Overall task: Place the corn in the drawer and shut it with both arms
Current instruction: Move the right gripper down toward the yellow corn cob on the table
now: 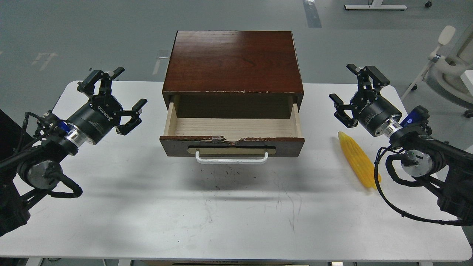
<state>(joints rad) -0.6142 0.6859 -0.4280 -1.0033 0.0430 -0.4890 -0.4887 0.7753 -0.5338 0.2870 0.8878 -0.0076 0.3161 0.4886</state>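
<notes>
The yellow corn [357, 160] lies on the white table [147, 214] at the right, pointing away from me, just below my right gripper. The drawer [232, 142] of the dark wooden cabinet [232, 61] is pulled out toward me; its pale wood inside holds nothing, and its white bar handle [231, 159] faces me. My left gripper [114, 87] hovers open left of the drawer. Right of the drawer, my right gripper [349, 87] also stands open, above and behind the corn's far tip. Neither gripper holds anything.
The cabinet stands at the table's far middle edge. Loose black cables hang from both arms, the right one [388, 199] looping beside the corn. A white chair [449, 70] stands on the floor at the far right.
</notes>
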